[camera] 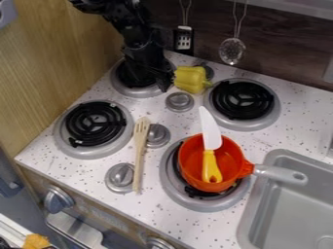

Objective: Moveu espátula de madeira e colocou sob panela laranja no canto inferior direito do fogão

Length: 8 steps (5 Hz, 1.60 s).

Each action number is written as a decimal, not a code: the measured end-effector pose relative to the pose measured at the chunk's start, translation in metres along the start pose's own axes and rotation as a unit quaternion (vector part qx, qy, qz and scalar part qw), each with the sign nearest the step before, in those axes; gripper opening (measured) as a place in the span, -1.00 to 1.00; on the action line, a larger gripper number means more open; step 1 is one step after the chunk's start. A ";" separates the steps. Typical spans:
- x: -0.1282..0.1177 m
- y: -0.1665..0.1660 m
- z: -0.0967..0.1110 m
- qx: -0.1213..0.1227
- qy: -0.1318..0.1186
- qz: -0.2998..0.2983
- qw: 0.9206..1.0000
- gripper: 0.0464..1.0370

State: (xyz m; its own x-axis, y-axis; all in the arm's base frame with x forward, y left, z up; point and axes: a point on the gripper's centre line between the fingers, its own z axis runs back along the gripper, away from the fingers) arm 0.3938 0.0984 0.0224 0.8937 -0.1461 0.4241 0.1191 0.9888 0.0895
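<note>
The black gripper point(161, 83) hangs over the back left burner, just left of the yellow pepper; how its tips stand is unclear. Toward the front, the slotted wooden spatula point(139, 150) lies on the white stovetop between the two left-hand knobs and the front right burner, slots toward the back. An orange pot point(189, 163) rests on the front right burner point(172, 192), its grey handle pointing right over the sink edge. A knife with a white blade point(209, 129) and yellow handle leans in the pot.
Beside the gripper is a yellow pepper point(191, 79). Other burners are at the back right point(270, 116) and front left point(75, 151). Knobs point(120, 177) stand up among them. A grey sink point(289, 204) is at the right; utensils point(232, 50) hang on the back wall.
</note>
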 end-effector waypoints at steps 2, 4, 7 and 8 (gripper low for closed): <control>-0.026 -0.020 -0.007 0.001 0.097 0.075 0.992 0.93; -0.042 -0.045 0.026 0.057 0.181 0.157 0.969 0.93; -0.102 -0.050 0.020 0.040 0.172 0.218 0.960 0.93; -0.107 -0.057 0.019 0.028 0.159 0.232 0.959 0.93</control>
State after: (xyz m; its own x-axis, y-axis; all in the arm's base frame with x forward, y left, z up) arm 0.2833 0.0570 -0.0111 0.9326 0.3350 0.1343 -0.3394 0.9406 0.0102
